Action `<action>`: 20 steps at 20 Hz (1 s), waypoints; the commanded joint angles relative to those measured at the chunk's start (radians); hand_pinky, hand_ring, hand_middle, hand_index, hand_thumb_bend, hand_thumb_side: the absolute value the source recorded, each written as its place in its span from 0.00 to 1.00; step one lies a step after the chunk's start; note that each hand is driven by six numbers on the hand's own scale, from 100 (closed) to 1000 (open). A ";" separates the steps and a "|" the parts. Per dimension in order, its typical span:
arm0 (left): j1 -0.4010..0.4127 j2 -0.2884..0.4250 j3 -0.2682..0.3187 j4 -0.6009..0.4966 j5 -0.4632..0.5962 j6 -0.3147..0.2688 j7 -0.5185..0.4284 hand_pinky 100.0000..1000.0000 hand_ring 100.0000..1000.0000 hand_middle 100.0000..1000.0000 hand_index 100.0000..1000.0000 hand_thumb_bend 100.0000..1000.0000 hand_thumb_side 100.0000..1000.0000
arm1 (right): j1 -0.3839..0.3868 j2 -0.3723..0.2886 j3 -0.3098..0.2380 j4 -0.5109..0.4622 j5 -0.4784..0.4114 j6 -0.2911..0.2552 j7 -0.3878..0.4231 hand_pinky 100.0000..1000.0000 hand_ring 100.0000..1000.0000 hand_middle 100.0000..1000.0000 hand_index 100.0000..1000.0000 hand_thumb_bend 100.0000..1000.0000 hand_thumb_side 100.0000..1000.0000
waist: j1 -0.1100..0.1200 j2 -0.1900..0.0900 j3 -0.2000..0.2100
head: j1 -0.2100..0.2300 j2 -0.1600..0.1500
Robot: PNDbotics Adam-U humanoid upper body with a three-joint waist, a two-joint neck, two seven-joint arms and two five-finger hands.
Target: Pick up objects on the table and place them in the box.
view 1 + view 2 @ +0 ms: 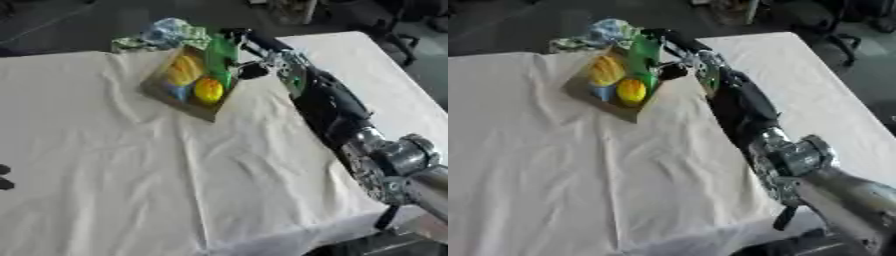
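Left eye view: table under a creased white cloth (pixel 131 165), w/ a shallow cardboard box (pixel 188 82) sitting toward the far edge, turned corner-on. Inside it: a yellow-orange oblong thing (pixel 184 70) at the far side, a round yellow fruit (pixel 208 90) nearer, a small blue thing (pixel 178 93) beside them, and a green packet (pixel 220 56) along the box's right wall. Just behind the box, a crumpled blue-and-green wrapper (pixel 171 35) lies on the cloth. Right arm (pixel 328 105) comes in from the lower right and stretches across to the box; right hand (pixel 248 52) is at the box's right edge, against the green packet, but can't tell whether the fingers are curled on it or straight. Dark fingertips at the left edge, about mid-height, are the left hand (pixel 4 176), too little showing to tell its state. Right eye view: same layout, shifted left; right hand (pixel 671 52) again sits at the green packet (pixel 646 52) on the box's right side, fingers too dark to read. Left hand not visible here.
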 commanded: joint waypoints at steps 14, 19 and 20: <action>-0.009 0.003 0.001 -0.013 0.000 0.000 -0.002 0.66 0.54 0.56 0.82 0.00 0.93 | -0.022 0.007 0.038 -0.093 0.012 -0.098 0.201 0.82 0.85 0.91 1.00 0.00 0.41 | -0.010 -0.029 0.001 | -0.004 -0.004; -0.008 0.003 0.001 -0.013 0.000 0.000 -0.001 0.66 0.54 0.56 0.82 0.00 0.93 | -0.021 0.003 0.035 -0.102 0.019 -0.097 0.198 0.83 0.86 0.94 1.00 0.00 0.39 | -0.011 -0.030 0.001 | -0.006 -0.004; -0.007 0.003 0.001 -0.013 0.000 0.000 -0.001 0.66 0.54 0.56 0.82 0.00 0.93 | -0.021 0.002 0.034 -0.103 0.024 -0.093 0.194 0.83 0.86 0.94 1.00 0.00 0.38 | -0.011 -0.030 0.001 | -0.006 -0.004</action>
